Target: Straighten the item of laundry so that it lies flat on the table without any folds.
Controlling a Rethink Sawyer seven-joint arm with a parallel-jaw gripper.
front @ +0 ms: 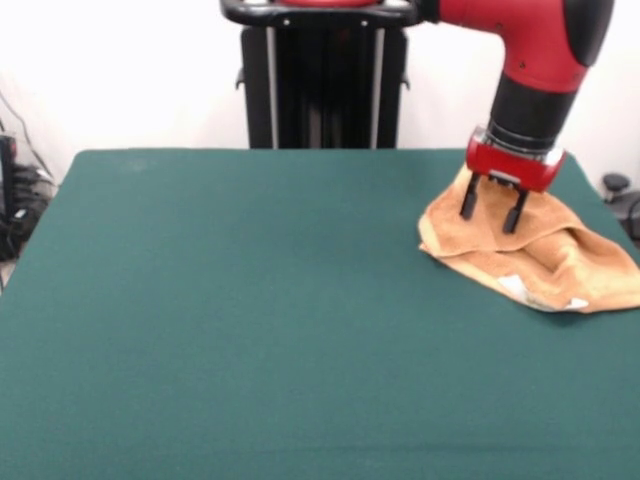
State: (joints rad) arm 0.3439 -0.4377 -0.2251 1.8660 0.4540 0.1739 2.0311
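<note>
The orange-tan towel point(540, 252) lies crumpled and folded over on itself at the right side of the dark green table point(250, 300), reaching the picture's right edge. A little white tag point(575, 303) shows at its near edge. My gripper point(492, 218) hangs from the red and black arm directly over the towel's far left part. Its two black fingers point(468, 200) are spread apart, and their tips stand in front of the cloth at about its surface. Nothing is held between them.
The robot's black pedestal point(320, 90) stands at the table's far edge, centre. Cables and dark equipment point(15, 200) sit beyond the table's left edge. A small dark object point(615, 185) lies off the far right corner.
</note>
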